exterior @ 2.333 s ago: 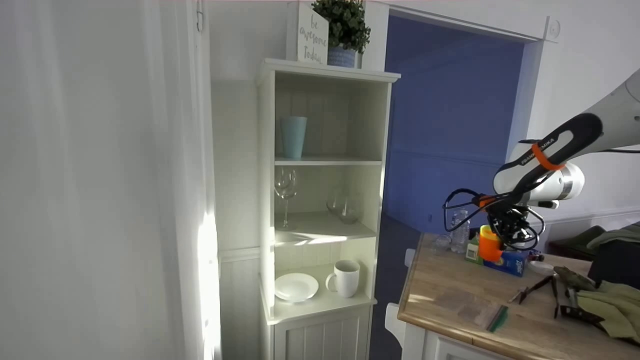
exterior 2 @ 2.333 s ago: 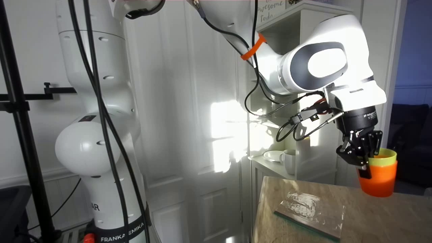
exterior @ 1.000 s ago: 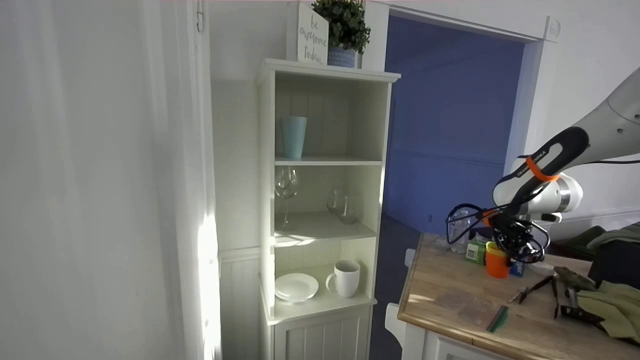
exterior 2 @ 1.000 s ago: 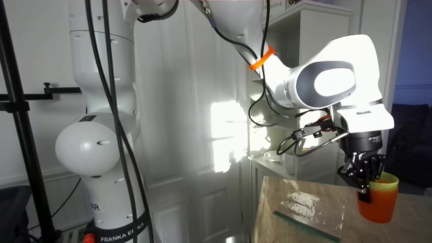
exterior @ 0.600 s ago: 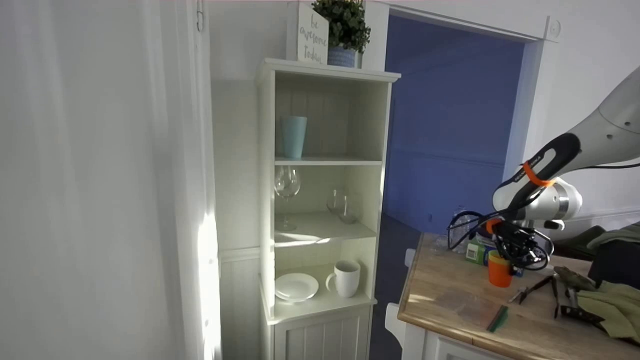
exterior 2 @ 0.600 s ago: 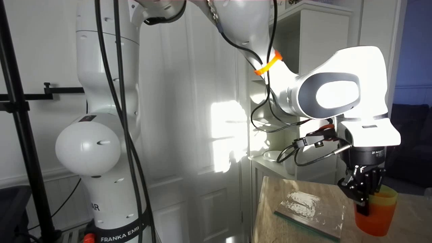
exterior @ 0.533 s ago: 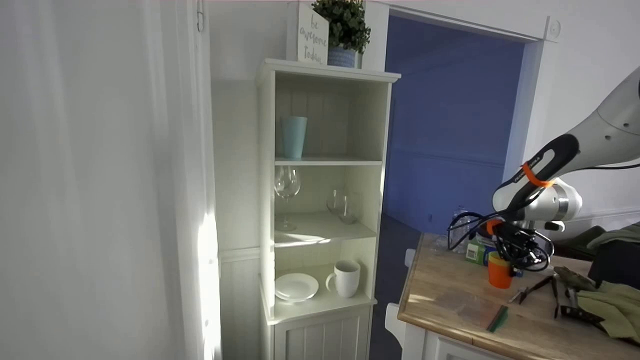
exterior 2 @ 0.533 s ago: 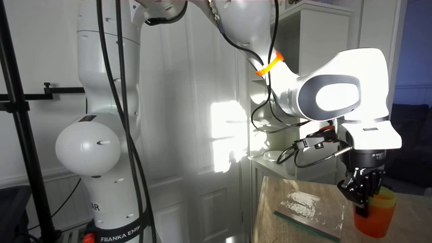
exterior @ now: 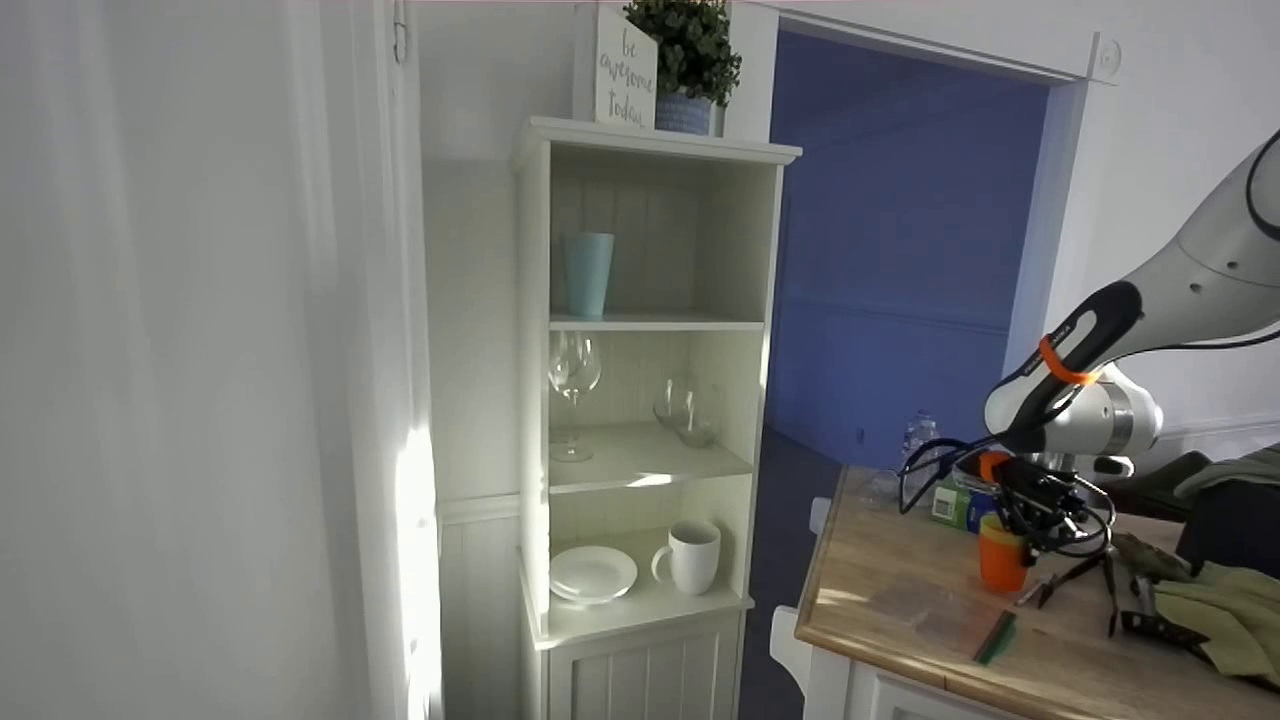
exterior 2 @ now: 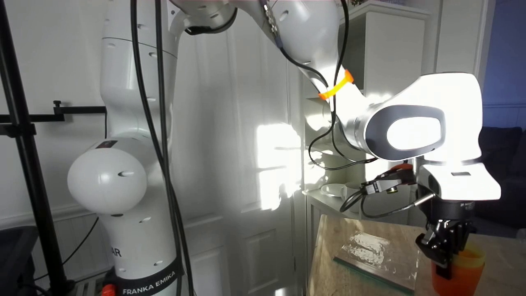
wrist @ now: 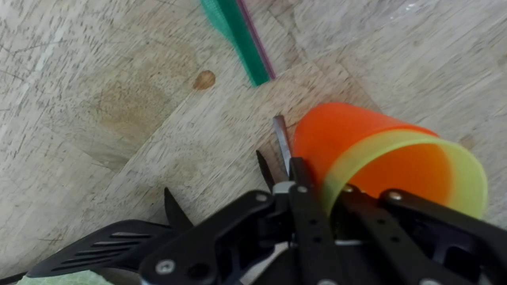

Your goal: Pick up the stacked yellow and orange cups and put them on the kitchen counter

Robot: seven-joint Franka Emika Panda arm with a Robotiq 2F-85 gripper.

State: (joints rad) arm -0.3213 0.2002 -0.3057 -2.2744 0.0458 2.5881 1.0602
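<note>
The stacked yellow and orange cups (wrist: 390, 162) look like smooth plastic: a round orange wall narrowing toward the base, a broad pale-yellow band at the mouth, orange again within. The claw (wrist: 324, 182) pinches their side, one black finger outside the wall and one inside. They are nearly upright over the desk (exterior: 870, 560); whether they touch it cannot be told. Its pale wood is darkly streaked. In an exterior view a clear, green-edged bag (exterior: 945, 615) lies to the near left of the cups.
</note>
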